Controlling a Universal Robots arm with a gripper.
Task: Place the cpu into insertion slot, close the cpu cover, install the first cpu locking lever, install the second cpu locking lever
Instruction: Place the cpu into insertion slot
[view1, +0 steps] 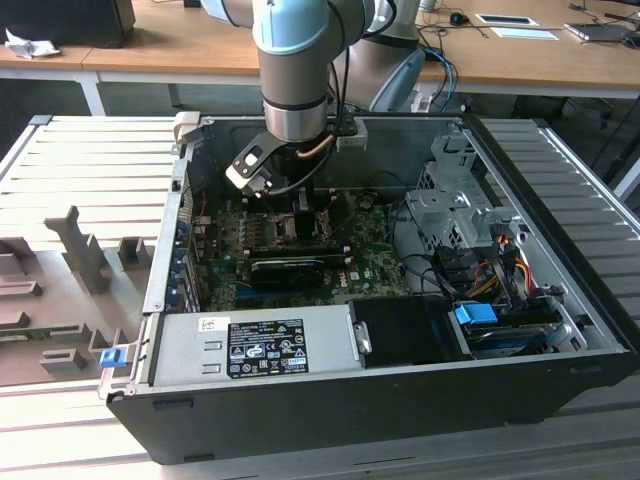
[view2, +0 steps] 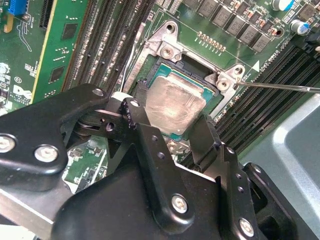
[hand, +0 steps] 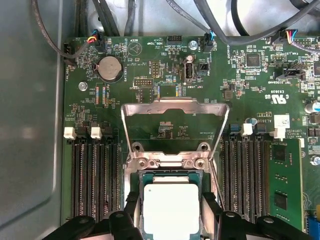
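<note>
The cpu (view2: 175, 106), a silver-topped square chip, lies in the black-rimmed insertion slot (view2: 150, 75); I cannot tell whether it is fully seated. My gripper (view2: 172, 120) is open around the cpu, one black finger (view2: 141, 102) by each of two opposite edges. In the first wrist view the cpu (hand: 171, 207) sits between the fingers (hand: 132, 207), and the cpu cover (hand: 175, 107), a thin silver frame, stands flipped open beyond the insertion slot (hand: 170, 175). A thin wire locking lever (view2: 280, 87) sticks out sideways, unlatched. In the exterior view my gripper (view1: 303, 212) reaches down into the computer case.
Long black memory slots (hand: 95, 180) flank the socket on both sides. A green memory card (view2: 60, 50) stands nearby. A long black card (view1: 290, 265), the grey power supply (view1: 250, 345), drive cage (view1: 450, 210) and cables (view1: 490, 270) crowd the case.
</note>
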